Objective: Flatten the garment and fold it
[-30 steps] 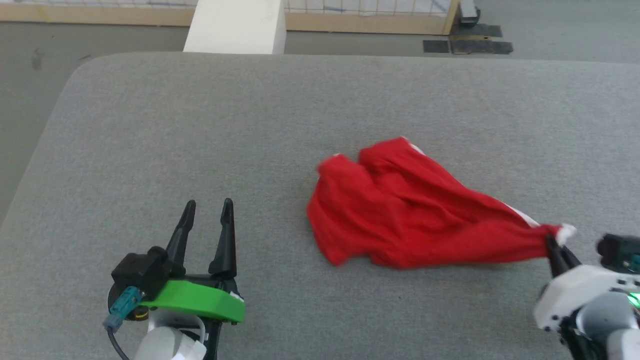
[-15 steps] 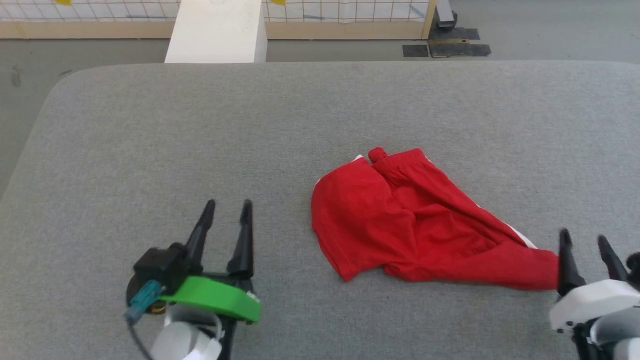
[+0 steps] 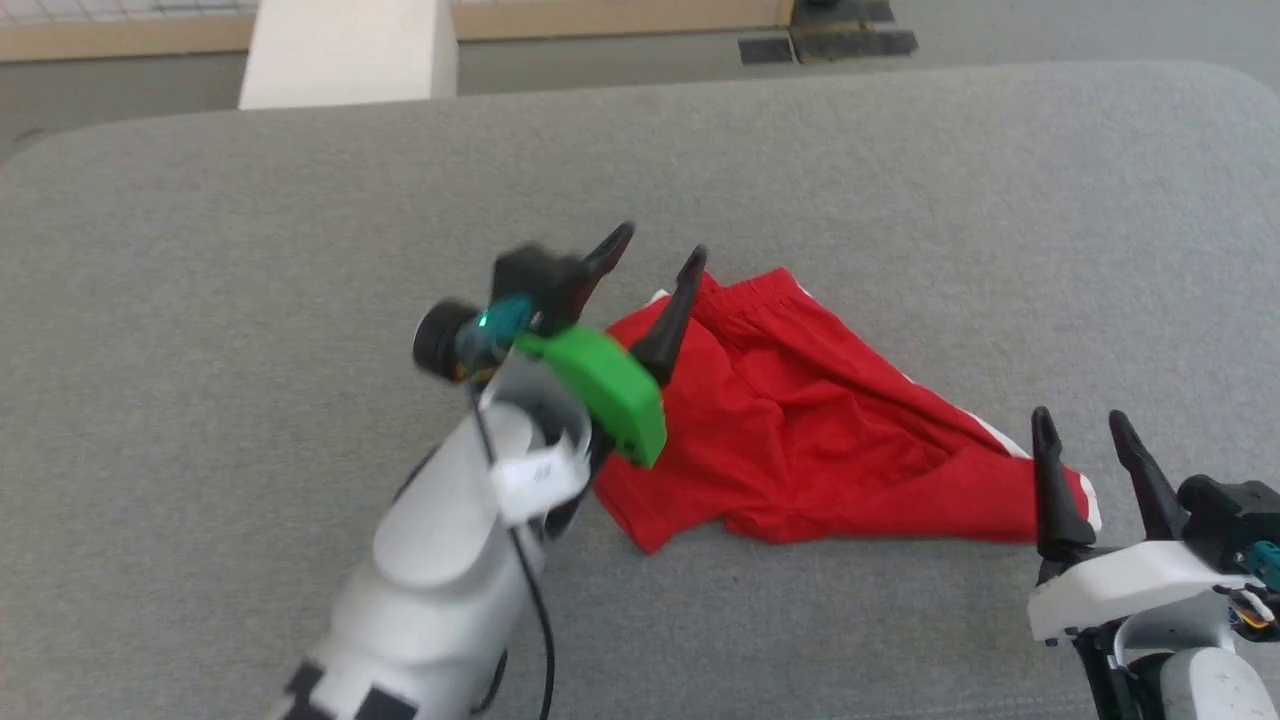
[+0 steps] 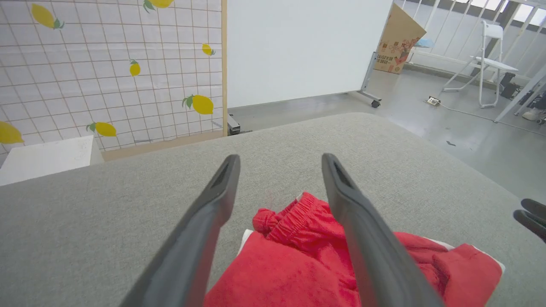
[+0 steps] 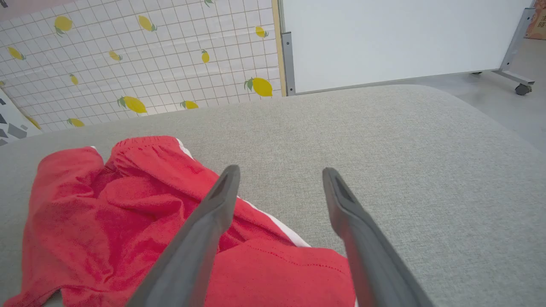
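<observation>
A crumpled red garment (image 3: 800, 430) with white side stripes lies right of centre on a grey worktop (image 3: 250, 250). The left end effector (image 3: 661, 244) hangs over its gathered waistband, fingers spread wide, empty. The right end effector (image 3: 1079, 418), also wide and empty, is at the garment's opposite end.

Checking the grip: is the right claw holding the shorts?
No, the right claw stands wide open, with none of the shorts pinched in it.
</observation>
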Available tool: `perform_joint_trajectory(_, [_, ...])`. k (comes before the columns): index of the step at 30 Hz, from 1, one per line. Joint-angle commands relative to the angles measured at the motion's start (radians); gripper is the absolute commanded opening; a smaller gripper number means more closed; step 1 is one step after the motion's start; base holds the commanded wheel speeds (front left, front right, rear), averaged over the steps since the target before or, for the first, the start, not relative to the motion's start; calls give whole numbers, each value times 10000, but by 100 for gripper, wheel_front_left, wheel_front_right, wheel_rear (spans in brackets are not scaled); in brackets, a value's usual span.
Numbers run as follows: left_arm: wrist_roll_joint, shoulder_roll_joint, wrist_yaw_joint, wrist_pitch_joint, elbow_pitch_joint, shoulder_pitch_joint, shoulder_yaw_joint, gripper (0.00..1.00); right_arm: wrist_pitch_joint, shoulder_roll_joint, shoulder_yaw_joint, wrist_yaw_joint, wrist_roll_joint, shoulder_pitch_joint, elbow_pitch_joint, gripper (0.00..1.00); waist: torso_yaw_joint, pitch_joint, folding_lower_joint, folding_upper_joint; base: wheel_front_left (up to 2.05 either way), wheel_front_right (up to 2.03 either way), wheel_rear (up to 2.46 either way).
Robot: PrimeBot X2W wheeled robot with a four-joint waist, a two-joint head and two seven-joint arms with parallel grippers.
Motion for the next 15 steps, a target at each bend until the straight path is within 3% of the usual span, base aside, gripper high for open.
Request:
perform_joint_trajectory(1, [-208, 19, -54, 217, 335, -487, -180, 100, -52, -1, 85, -15, 92, -59, -66, 100, -370, 417, 0, 0, 0, 0, 0])
perform_joint_trajectory(11, [-1009, 19, 567, 4075, 3282, -2799, -1899, 100, -317, -1, 501, -15, 350, -439, -93, 100, -1062, 1305, 0, 0, 0, 0, 0])
perform_joint_trajectory(15, [-1203, 19, 610, 5784, 4060, -3126, -2353, 100, -463, -1, 557, -15, 481, -553, -25, 100, -1206, 1537, 0, 0, 0, 0, 0])
